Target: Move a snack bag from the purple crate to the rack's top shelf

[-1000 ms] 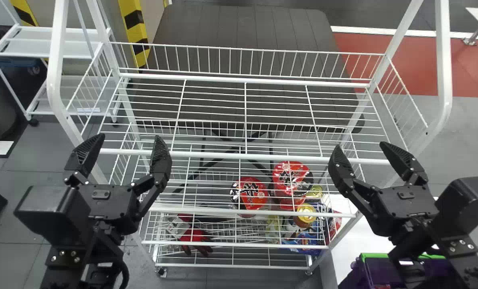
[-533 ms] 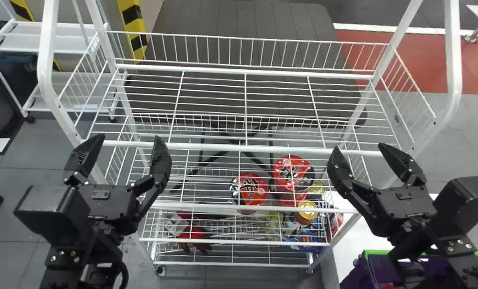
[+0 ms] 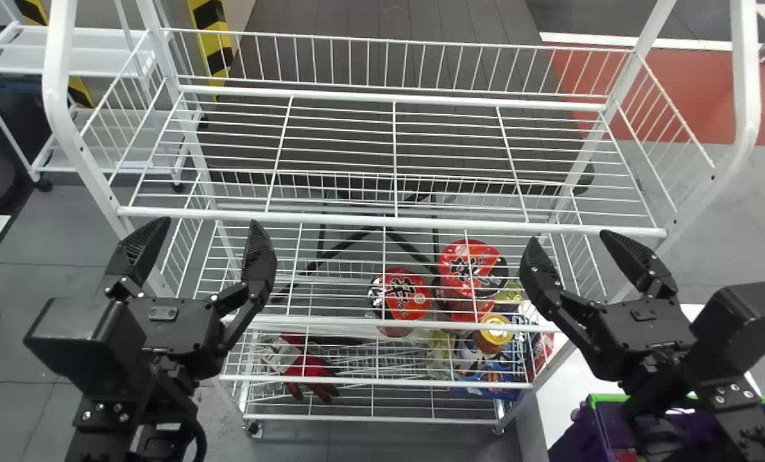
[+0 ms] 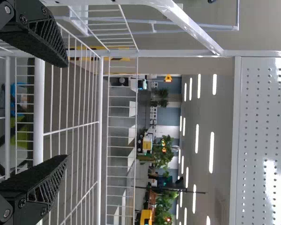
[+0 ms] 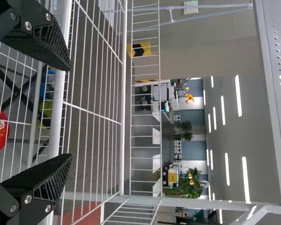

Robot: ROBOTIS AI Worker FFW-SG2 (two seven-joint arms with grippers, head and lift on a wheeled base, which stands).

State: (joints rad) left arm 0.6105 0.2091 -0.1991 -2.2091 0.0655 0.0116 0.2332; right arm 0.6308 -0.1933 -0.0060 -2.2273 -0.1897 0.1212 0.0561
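Crate (image 3: 572,439) is seen at four o'clock, something red (image 3: 626,455) inside, not surely the snack bag; fingers are parted on left gripper (image 3: 209,222), nine o'clock, and right gripper (image 3: 568,236), three.

Rack (image 3: 395,221) finished in white, crate (image 3: 574,433) coloured purple and edged in green, fingers (image 3: 260,253) coloured black, pillar (image 3: 214,35) striped yellow and black, round packages (image 3: 406,300) patterned in red, black and white

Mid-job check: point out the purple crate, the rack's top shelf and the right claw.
Purple crate (image 3: 577,436): head view, on its purple side wall.
Top shelf (image 3: 389,221): head view, on its white front rail.
Right claw (image 3: 568,236): head view, midway between its fingertips.
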